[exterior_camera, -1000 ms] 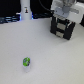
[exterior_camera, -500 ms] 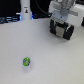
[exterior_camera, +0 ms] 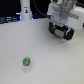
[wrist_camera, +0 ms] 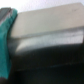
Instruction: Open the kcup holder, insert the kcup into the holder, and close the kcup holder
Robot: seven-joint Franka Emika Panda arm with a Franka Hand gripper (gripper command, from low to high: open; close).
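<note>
Exterior view first: the white table [exterior_camera: 45, 60] fills most of the picture, pale and slightly blurred; the kcup [exterior_camera: 26, 62] sits alone on it, low and toward the exterior view's left, a small round pod showing green and white with a bluish edge; it lies well apart from everything else. Up at the exterior view's right the gripper [exterior_camera: 62, 33] hangs below the arm's white housing, its dark fingers pointing down in a black blocky shape; the fingers merge into one dark mass here and the outline is hard to separate; whether the jaws are open or closed I cannot tell from this angle. At the back, toward the exterior view's left, a white bottle-like post [exterior_camera: 25, 11] stands upright against the dark background, near the table's far edge.

Now the wrist view: very close and very soft; a light grey panel [wrist_camera: 47, 25] runs across the frame with a darker grey band and then black below it, a close surface of the gripper; a teal-green shape [wrist_camera: 6, 45] fills one edge, too blurred to name; no fingertips are clearly shown, so the jaw state stays unreadable here too.
</note>
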